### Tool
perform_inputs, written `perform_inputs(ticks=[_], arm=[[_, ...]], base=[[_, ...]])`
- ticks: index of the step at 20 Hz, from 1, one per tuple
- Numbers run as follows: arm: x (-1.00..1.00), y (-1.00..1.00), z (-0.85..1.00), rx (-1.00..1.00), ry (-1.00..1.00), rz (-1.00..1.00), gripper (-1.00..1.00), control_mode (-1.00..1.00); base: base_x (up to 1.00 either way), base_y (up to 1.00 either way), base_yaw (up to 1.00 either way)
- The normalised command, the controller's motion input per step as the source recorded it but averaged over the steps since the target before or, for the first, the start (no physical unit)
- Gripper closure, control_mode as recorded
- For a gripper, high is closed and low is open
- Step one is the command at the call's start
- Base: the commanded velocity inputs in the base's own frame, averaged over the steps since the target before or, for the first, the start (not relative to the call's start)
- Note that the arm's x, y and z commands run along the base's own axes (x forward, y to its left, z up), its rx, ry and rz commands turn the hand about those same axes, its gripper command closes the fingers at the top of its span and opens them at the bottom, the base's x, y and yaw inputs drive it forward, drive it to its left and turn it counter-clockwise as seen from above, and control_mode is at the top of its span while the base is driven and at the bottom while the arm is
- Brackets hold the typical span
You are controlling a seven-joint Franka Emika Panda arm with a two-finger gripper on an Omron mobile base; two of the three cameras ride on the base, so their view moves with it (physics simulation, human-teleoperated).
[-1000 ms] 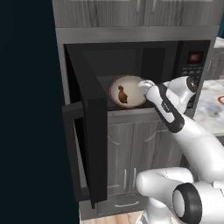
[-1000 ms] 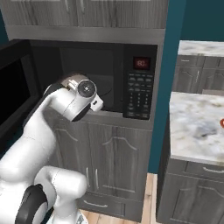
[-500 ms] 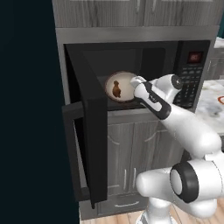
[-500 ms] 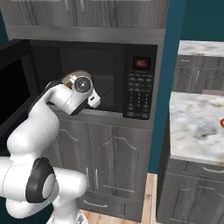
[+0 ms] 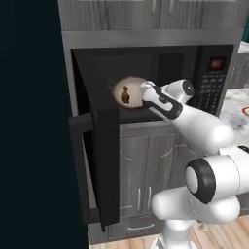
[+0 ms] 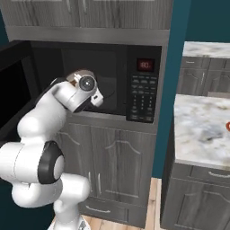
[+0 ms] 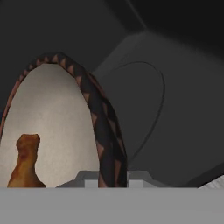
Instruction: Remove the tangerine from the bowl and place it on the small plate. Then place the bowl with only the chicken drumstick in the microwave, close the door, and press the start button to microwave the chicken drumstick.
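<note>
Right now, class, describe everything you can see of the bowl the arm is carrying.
The bowl is round and shallow, with a cream inside and a brown rim patterned in dark triangles. It is tipped steeply, its inside facing the left base camera, inside the mouth of the open microwave. The gripper is shut on its rim. The brown chicken drumstick lies against its inside.
</note>
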Motion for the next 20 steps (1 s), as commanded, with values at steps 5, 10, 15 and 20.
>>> perform_inputs(ticks=[5,10,15,20], arm=[[0.39,0.01,0.00,0.04,0.01,0.00,1.00,-1.00],[0.26,0.03,-0.16,0.00,0.07,0.00,1.00,-1.00],[0.24,0.00,-0.20,0.00,0.09,0.00,1.00,-1.00],[0.34,0.01,-0.19,0.00,0.08,0.00,1.00,-1.00]], base=[[0.00,0.00,0.00],[0.00,0.00,0.00],[0.00,0.00,0.00],[0.00,0.00,0.00]])
